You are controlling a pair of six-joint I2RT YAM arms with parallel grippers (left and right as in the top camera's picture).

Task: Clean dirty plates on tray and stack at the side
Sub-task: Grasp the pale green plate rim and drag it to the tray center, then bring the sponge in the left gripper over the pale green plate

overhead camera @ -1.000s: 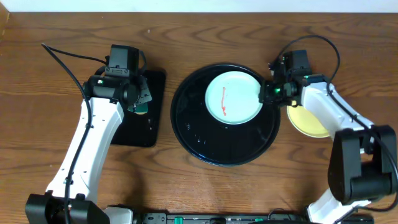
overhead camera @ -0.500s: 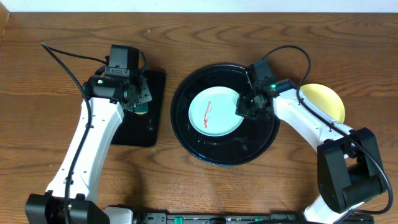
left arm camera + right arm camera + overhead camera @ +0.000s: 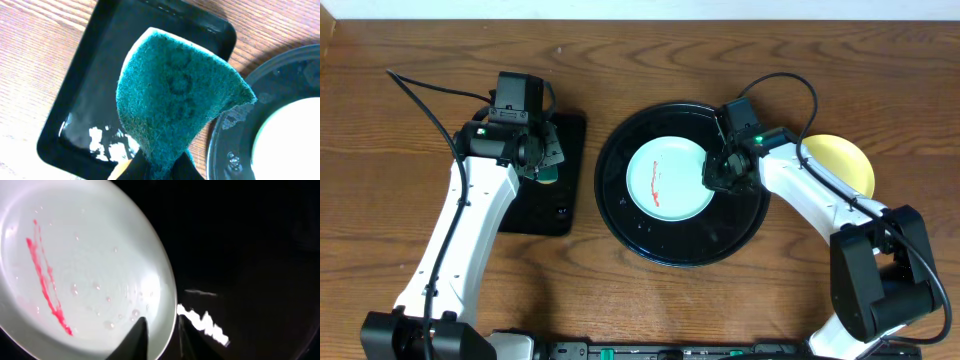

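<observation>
Plate of pale blue-green (image 3: pixel 667 180) sits face up inside the round black tray (image 3: pixel 680 242), a little past the tray's centre toward its far side. The right pincer (image 3: pixel 713 176) is at the plate's right edge, opening slightly at the rim: the wrist view shows one finger over the top face and the other under the lip. Being round, the plate has no long axis. Its red streak (image 3: pixel 654 179) lies on the half away from the pincer, running nearly front to back with a slight slant.

A yellow plate (image 3: pixel 845 160) rests on the desk (image 3: pixel 380 200) just right of the tray. Left of the tray, the left pincer (image 3: pixel 546 160) is clamped on a green sponge (image 3: pixel 175 100) above a rectangular tray (image 3: pixel 545 210).
</observation>
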